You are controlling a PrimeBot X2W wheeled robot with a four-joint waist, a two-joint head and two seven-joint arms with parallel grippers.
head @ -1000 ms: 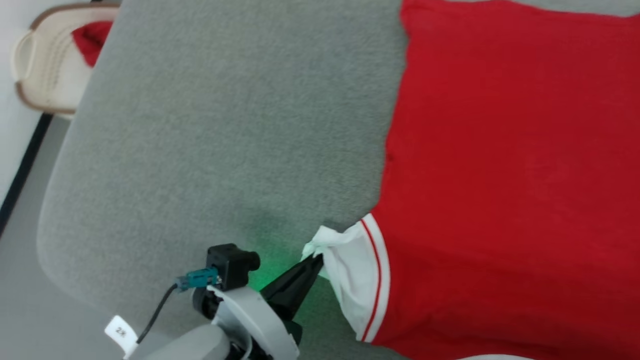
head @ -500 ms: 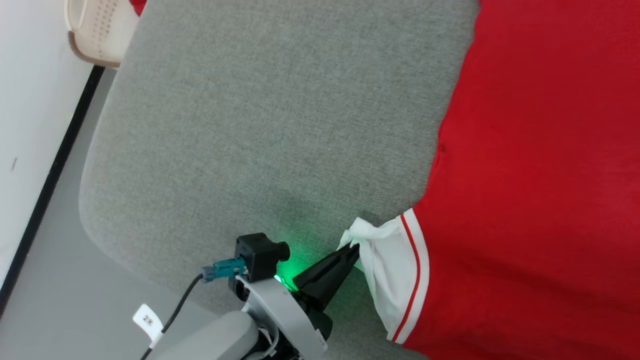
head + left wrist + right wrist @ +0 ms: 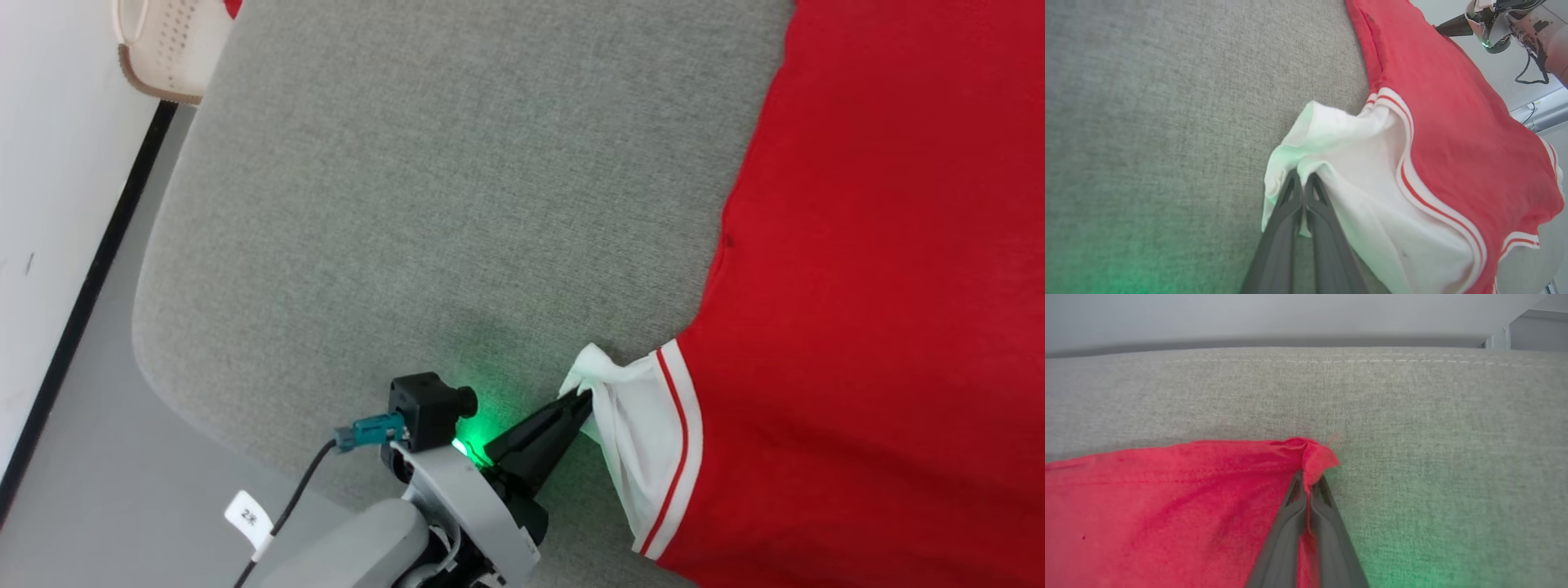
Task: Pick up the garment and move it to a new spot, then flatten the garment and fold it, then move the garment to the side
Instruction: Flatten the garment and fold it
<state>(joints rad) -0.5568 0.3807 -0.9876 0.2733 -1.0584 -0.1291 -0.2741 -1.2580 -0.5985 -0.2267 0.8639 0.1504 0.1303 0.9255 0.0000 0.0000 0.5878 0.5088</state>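
While the jersey point(image 3: 882, 245) lies on the cushion point(image 3: 408, 204), the left gripper point(image 3: 581, 400) pinches its white sleeve point(image 3: 641, 437). The right gripper point(image 3: 1308, 482) — fingers together — pinches a red corner point(image 3: 1319, 458).

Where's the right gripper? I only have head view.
Observer: Right wrist view has it. The right gripper is shut on a red corner of the garment.
Operator: Corner lifted or down?
Observer: It looks down on the cushion, bunched at the tips.
Operator: Left jaws fully closed?
Observer: Left wrist view shows the left gripper shut, with the white sleeve pinched at its tips.
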